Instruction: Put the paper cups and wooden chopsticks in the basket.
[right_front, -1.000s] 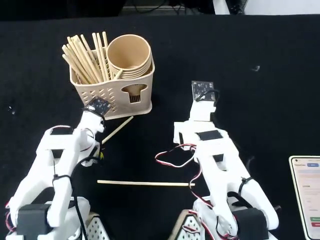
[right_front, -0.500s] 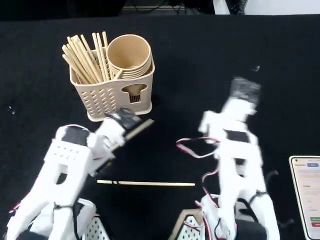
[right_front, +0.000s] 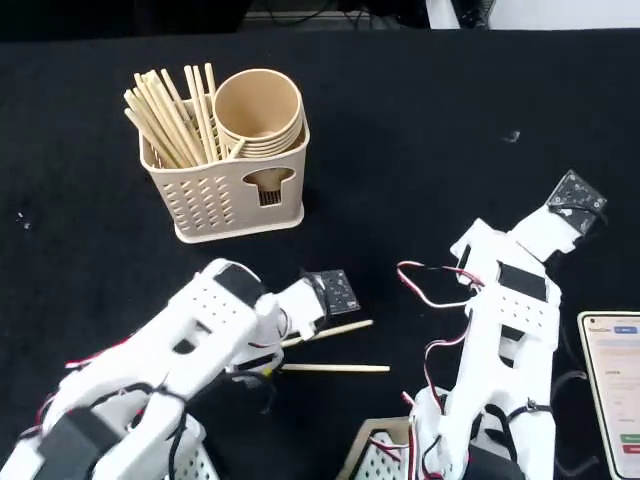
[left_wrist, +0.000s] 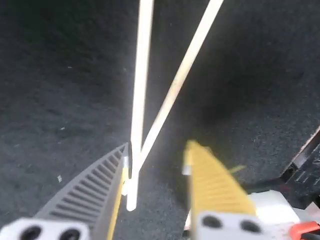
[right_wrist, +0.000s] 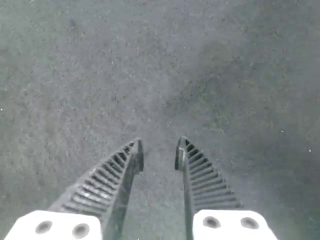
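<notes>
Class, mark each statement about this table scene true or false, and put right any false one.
1. The paper cups stand stacked in the basket. True.
2. Every chopstick is in the basket. False: two loose chopsticks are out on the table.
3. The right gripper holds a cup. False: it is open and empty over bare table.
4. The left gripper is open beside the loose chopsticks. True.

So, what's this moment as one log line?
left pincer: open at two loose chopsticks | right pincer: open, empty | basket: cups, stored chopsticks
</notes>
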